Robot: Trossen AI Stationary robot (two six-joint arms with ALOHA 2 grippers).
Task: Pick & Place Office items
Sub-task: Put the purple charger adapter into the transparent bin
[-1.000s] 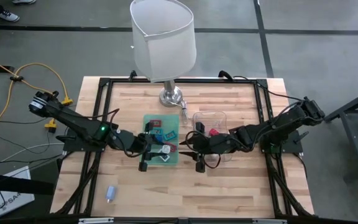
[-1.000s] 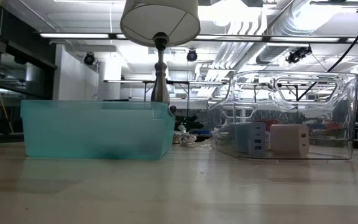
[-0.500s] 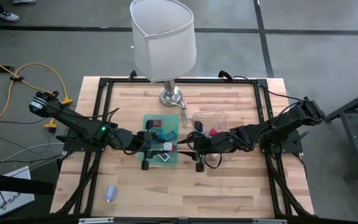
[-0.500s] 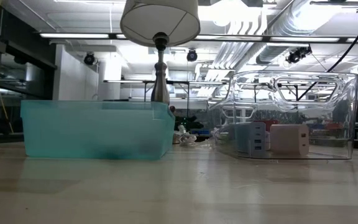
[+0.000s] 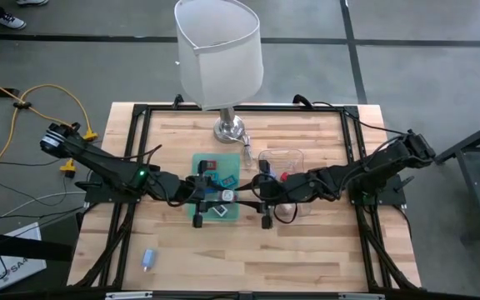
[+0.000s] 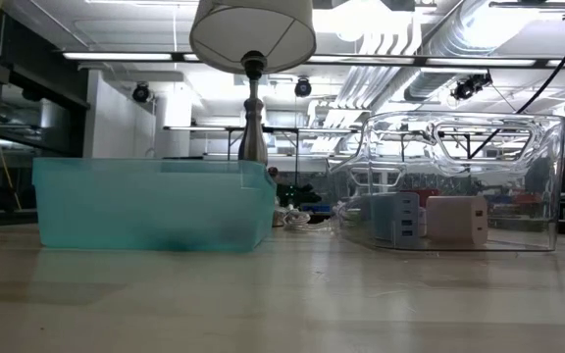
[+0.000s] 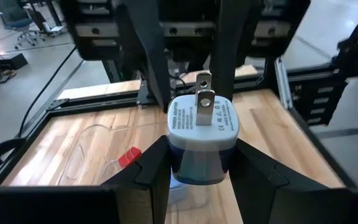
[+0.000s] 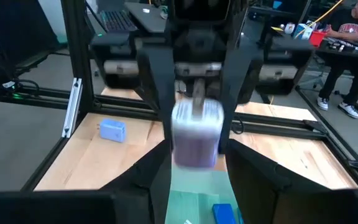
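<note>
A white plug-in charger [image 7: 201,134] with two metal prongs hangs between my two grippers above the green translucent tray [image 5: 217,185]. My left gripper [image 5: 211,198] comes from the table's left and my right gripper [image 5: 252,198] from its right; both are shut on the charger. Several small red, blue and teal office items [image 5: 220,177] lie in the green tray. A red piece [image 5: 286,177] lies in the clear tray [image 5: 283,162]. A light blue charger [image 5: 148,258] lies alone on the table at the near left. The low view shows neither gripper. My left gripper pinches the charger's lower body [image 7: 199,163] between its two fingers [image 7: 151,171], coming nearly level from the table's left. The charger is lifted clear over the green tray, its pronged face turned up toward this wrist. My right gripper pinches the same charger by its sides [image 8: 194,146] between its two fingers [image 8: 157,168], coming nearly level from the table's right. In the left wrist view its fingers [image 7: 160,93] close on the body below the prongs. The charger hangs clear of the tray.
A lamp with a white shade [image 5: 219,54] stands at the table's far middle, its base [image 5: 230,129] just behind the trays. In the low view the clear tray [image 6: 459,181] holds a white [image 6: 456,221] and a light blue charger [image 6: 395,218]. Bare wood lies along the near edge.
Both grippers have risen a little and my right gripper has rolled slightly. The charger stays between them above the green tray. Neither gripper has opened or shut.
</note>
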